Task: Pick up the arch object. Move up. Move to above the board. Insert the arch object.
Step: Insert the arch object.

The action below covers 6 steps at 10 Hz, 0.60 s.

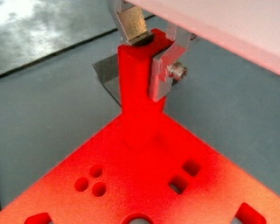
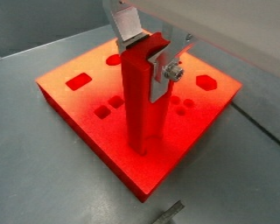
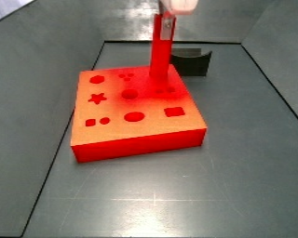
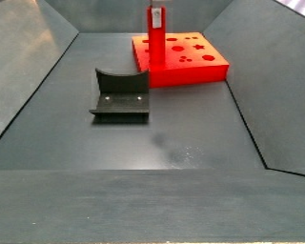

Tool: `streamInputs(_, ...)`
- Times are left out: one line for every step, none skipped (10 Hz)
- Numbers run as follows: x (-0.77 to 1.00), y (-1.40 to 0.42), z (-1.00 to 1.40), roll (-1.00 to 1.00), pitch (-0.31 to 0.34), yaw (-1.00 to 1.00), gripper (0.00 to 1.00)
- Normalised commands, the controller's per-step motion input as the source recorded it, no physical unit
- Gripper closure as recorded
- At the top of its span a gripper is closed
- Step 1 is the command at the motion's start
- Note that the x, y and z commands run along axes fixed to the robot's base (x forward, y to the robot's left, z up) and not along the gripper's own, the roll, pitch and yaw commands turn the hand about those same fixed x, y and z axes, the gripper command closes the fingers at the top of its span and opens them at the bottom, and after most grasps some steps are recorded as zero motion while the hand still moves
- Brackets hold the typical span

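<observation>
arch object: honestly can't pick it out, maybe it's the dark shape at the fixture, can't tell
board [image 3: 139,139]: flat on the grey floor, near the fixture but apart from it
red rod [image 2: 140,105]: upright, lower end at the board's top face near an edge
gripper [image 2: 149,48]: over the board, silver fingers [image 1: 166,70] clamped on the rod's top end

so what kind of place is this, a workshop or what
Most likely a robot test cell, not a workshop: a bare grey walled bin holding only a red board with shaped recesses, a dark fixture, and a gripper clamped on a tall red rod.
</observation>
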Motion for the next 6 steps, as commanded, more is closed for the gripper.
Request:
streamInputs(0.00,0.00,-0.39,0.01,-0.033,-0.09,1.00)
streamInputs(0.00,0.00,-0.43,0.03,-0.039,-0.05,1.00)
streamInputs(0.00,0.00,-0.57,0.13,-0.019,0.00,1.00)
streamInputs(-0.05,0.00,-0.57,0.12,-0.056,0.01,1.00)
streamInputs(0.00,0.00,0.00,0.00,-0.013,0.00,1.00)
streamInputs(0.00,0.00,0.00,0.00,0.000,0.00,1.00)
